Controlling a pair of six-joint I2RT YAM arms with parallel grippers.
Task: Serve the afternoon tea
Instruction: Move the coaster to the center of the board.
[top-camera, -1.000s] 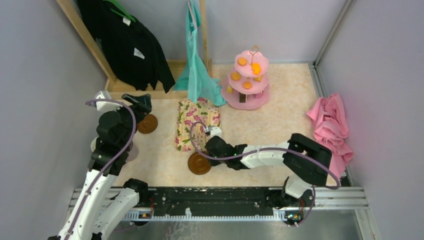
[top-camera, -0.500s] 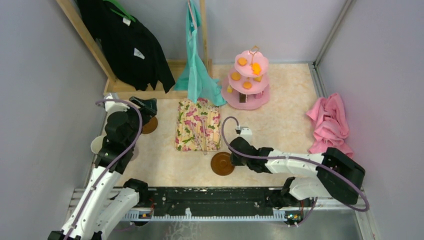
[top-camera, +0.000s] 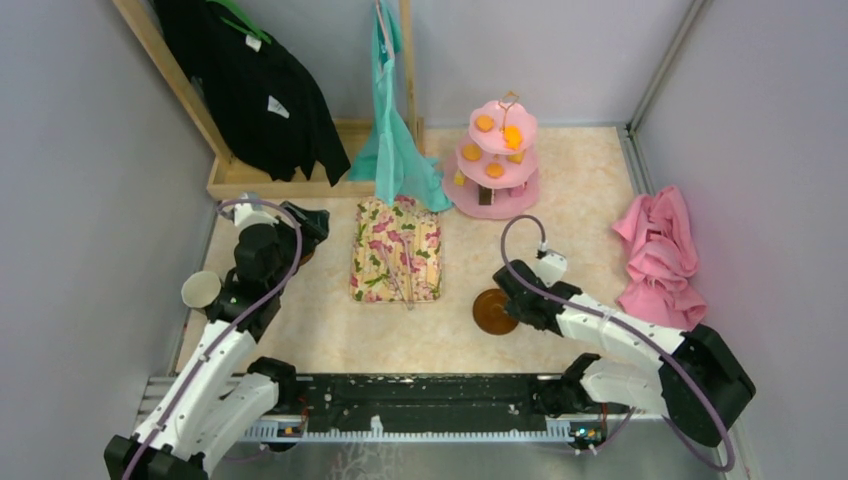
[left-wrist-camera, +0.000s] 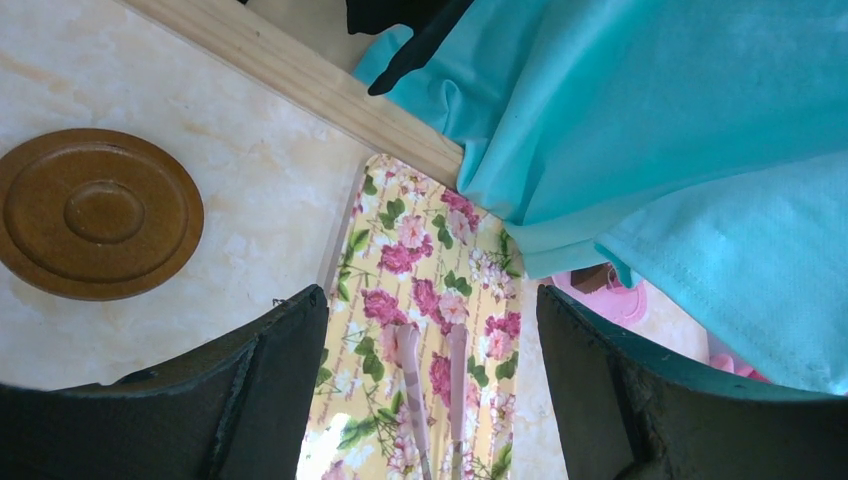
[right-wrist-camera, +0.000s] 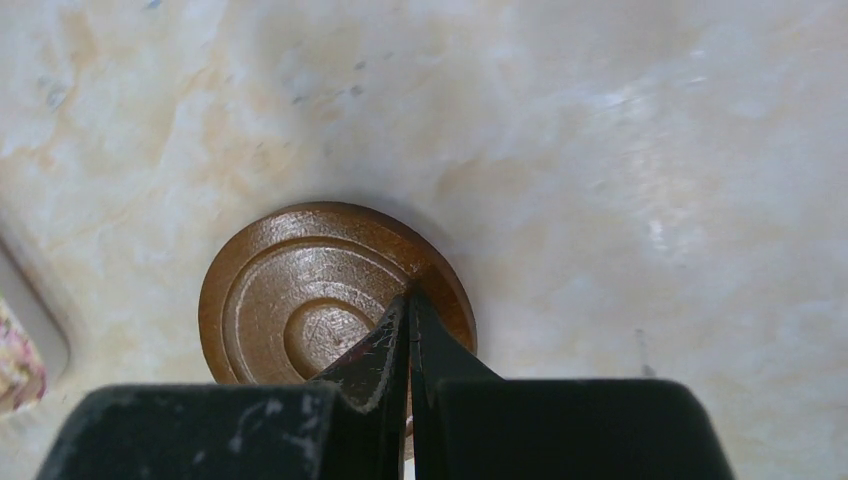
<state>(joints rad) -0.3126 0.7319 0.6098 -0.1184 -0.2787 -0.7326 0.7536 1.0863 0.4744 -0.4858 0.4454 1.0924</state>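
A: Pink three-tier stand (top-camera: 497, 165): where is it?
B: It stands upright at the far side of the marbled surface (top-camera: 570, 215), just right of a hanging teal garment (top-camera: 395, 150), with its gold loop (top-camera: 509, 100) on top.
A: And the floral cloth (top-camera: 397, 250)?
B: It lies flat mid-surface, near the stand's front-left. The left pincer (left-wrist-camera: 430, 295) hangs to the left of the cloth, its fingers spread wide with nothing between them.
A: The right pincer (right-wrist-camera: 410, 300)?
B: That one is pinched almost closed on the right rim of the right-hand saucer (right-wrist-camera: 300, 290), to the right of the cloth and well apart from the stand. Whether the saucer rests flat or is tipped cannot be told.
A: And on the left?
B: The left-hand saucer (left-wrist-camera: 95, 212) lies flat beside the cloth's left edge, untouched. From overhead the left arm (top-camera: 262, 255) hides most of it.
A: Any mug?
B: A cream mug (top-camera: 201, 290) stands at the surface's left edge, apart from both saucers.
A: Snacks?
B: On the top and middle tiers sit orange snacks (top-camera: 484, 123). A yellow snack (top-camera: 459, 178) is at the stand's left, and a brown snack (top-camera: 485, 195) is on the bottom tier.
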